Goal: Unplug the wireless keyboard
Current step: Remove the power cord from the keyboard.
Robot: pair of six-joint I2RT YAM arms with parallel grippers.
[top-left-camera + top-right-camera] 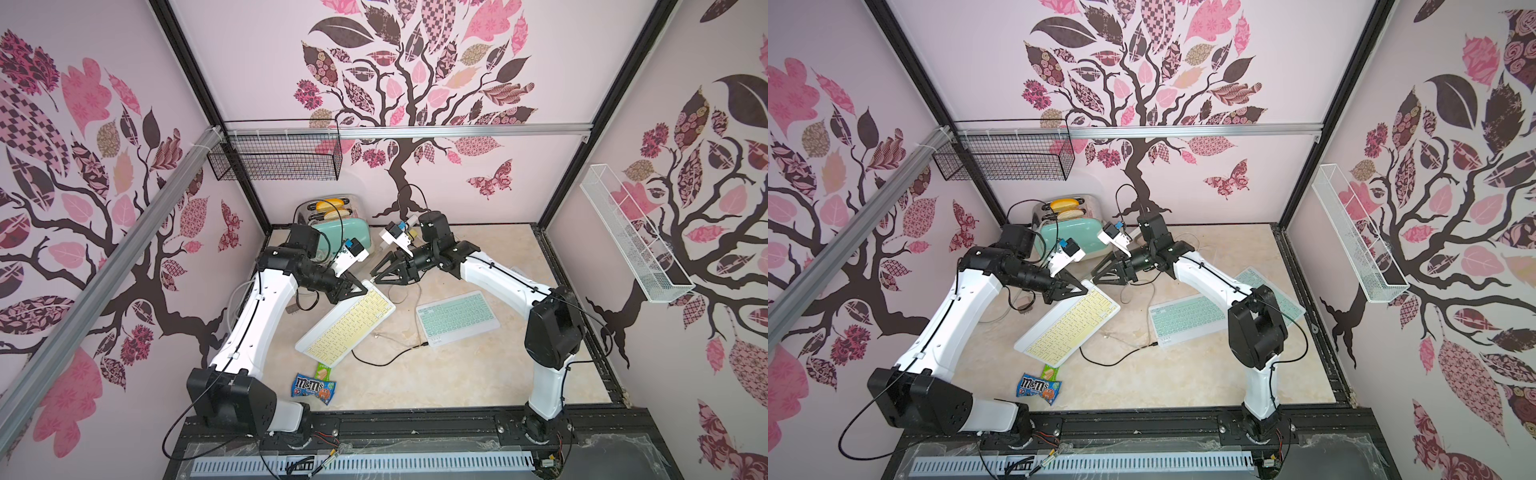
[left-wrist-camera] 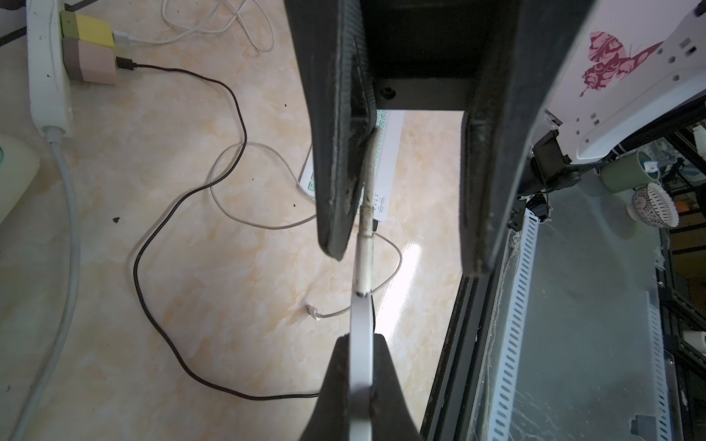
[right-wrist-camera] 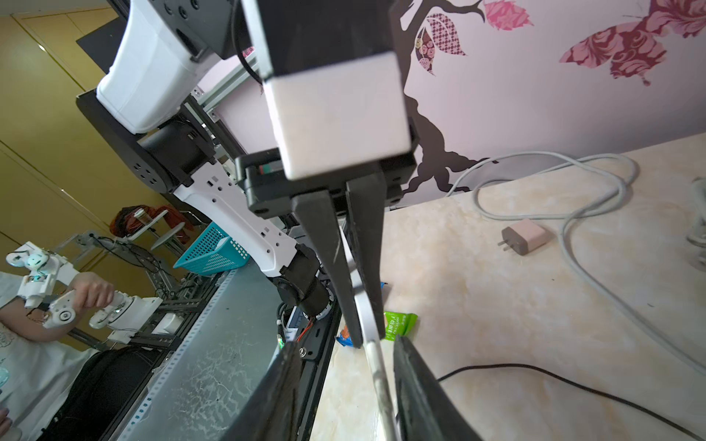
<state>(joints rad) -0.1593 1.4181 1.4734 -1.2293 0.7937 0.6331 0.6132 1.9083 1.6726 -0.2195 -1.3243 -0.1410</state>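
We note a mint toaster (image 1: 338, 235) at the back of the desk (image 1: 457, 374), with two bread slices (image 1: 330, 209) in its slots. The left arm reaches in high, and the left gripper (image 1: 362, 291) is clamped on the far corner of the yellow keyboard (image 1: 349, 324), mid-desk. The right arm bends in opposite, and the right gripper (image 1: 374, 277) has its jaws apart around the white plug (image 2: 364, 263) at that corner.

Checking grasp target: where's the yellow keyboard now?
In both top views, the yellow keyboard is held diagonally above mid-table, its far corner in the left gripper, the teal keyboard to its right.
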